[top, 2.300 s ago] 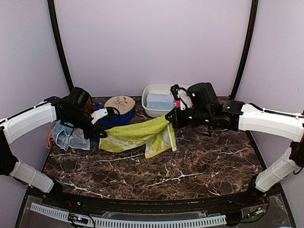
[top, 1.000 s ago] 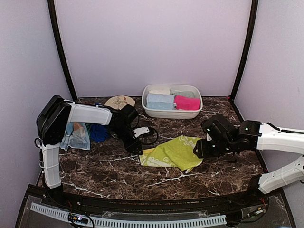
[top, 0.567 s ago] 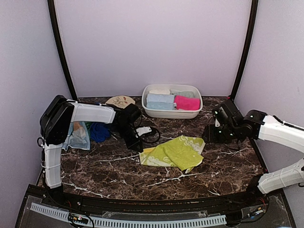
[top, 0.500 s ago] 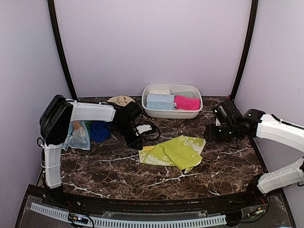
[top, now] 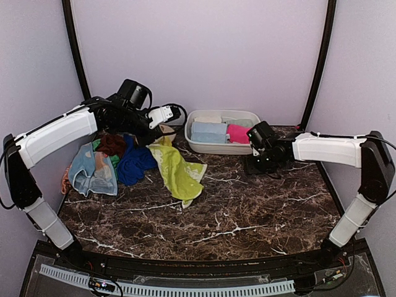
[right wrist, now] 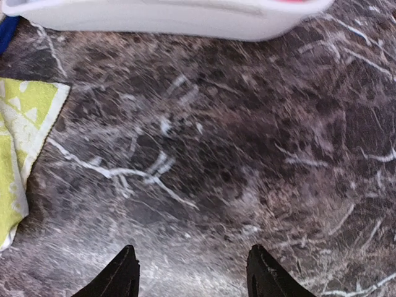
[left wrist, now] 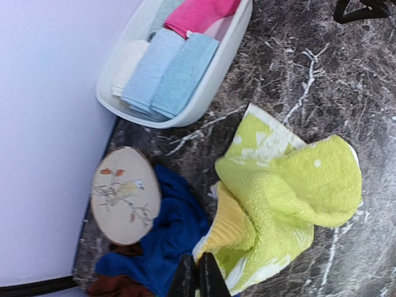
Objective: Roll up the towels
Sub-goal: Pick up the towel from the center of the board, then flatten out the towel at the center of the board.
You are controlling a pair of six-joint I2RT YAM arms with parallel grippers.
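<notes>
My left gripper [top: 159,131] is raised near the back left and is shut on one corner of the yellow-green towel [top: 177,171], which hangs from it down to the table. In the left wrist view the jaws [left wrist: 197,279] pinch the towel's [left wrist: 291,195] yellow hem. My right gripper [top: 253,165] sits low on the table in front of the basin, open, with only bare marble between its fingertips [right wrist: 193,275]. The towel's edge [right wrist: 17,133] shows at the left of that view. A royal blue towel [top: 135,162], a pale blue one [top: 90,174] and a brown one [top: 111,143] lie heaped at the left.
A white basin [top: 199,146] at the back holds rolled pale blue towels [top: 207,131] and a hot pink one [top: 238,133]. An oval floral disc [left wrist: 125,195] lies beside the blue towel. Dark marble table [top: 247,210] stretches in front.
The left gripper has closed on the yellow-green towel and lifted it up and back to the left. The right gripper has let go and moved back towards the basin.
</notes>
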